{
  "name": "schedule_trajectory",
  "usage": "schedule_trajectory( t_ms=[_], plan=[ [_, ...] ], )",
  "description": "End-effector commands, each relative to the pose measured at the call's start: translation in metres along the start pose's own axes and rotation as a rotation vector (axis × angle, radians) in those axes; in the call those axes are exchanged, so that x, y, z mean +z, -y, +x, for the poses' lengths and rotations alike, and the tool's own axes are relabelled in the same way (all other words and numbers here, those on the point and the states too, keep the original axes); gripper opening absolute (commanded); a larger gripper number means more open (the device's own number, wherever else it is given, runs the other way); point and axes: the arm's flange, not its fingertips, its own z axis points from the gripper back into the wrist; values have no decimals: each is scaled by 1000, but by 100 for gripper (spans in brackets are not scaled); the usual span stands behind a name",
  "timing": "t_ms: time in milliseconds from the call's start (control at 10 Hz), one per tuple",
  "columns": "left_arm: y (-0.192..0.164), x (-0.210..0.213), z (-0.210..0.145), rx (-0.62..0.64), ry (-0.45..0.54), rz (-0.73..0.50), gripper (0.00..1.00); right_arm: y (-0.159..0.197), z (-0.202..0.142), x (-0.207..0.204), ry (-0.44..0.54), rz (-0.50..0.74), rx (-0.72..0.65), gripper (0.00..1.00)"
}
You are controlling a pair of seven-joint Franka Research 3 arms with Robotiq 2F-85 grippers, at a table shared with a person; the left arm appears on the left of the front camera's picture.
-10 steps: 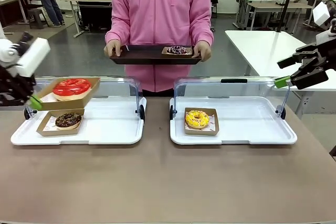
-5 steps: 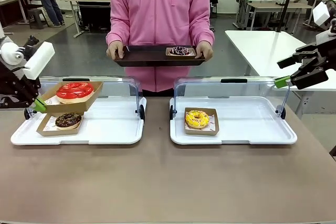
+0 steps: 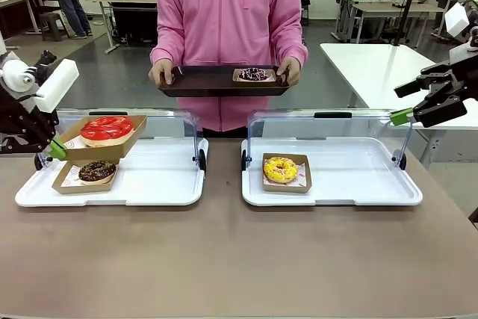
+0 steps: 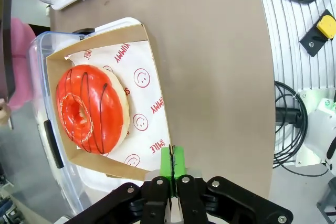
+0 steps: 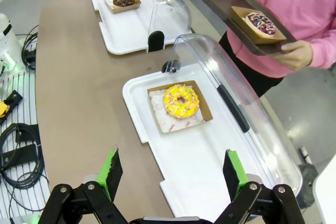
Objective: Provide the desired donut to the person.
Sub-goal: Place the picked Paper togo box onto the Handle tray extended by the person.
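Observation:
A red-glazed donut [image 3: 107,128] with dark stripes lies in a cardboard tray [image 3: 95,147] that hangs tilted above the left white tray [image 3: 149,192]. My left gripper [image 3: 56,149] is shut on that cardboard tray's near-left edge. The left wrist view shows the green pads pinching the cardboard rim [image 4: 172,163] beside the red donut [image 4: 89,108]. The person [image 3: 228,13] in pink stands across the table, holding a dark serving tray [image 3: 209,81] that carries a chocolate sprinkled donut [image 3: 252,74]. My right gripper [image 3: 404,102] hovers open at the far right, holding nothing [image 5: 172,161].
A chocolate donut [image 3: 96,171] in cardboard sits on the left white tray. A yellow sprinkled donut [image 3: 280,169] in cardboard sits on the right white tray [image 3: 358,192]. Both trays have clear lids [image 3: 328,128] swung up at the back. The near tabletop [image 3: 239,259] is bare.
My left gripper has held the red donut's cardboard tray almost still. The person's dark tray has shifted slightly. My right arm has stayed still.

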Motion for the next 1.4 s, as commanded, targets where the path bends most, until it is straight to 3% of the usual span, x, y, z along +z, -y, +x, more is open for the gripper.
schedule_trajectory(
  t_ms=[0, 1300],
  plan=[
    [-2, 1, 1, 7, 1, 17, 0, 0, -1, -1, 0, 8, 3, 100],
    [-2, 1, 1, 7, 1, 17, 0, 0, -1, -1, 0, 8, 3, 100]
  ],
)
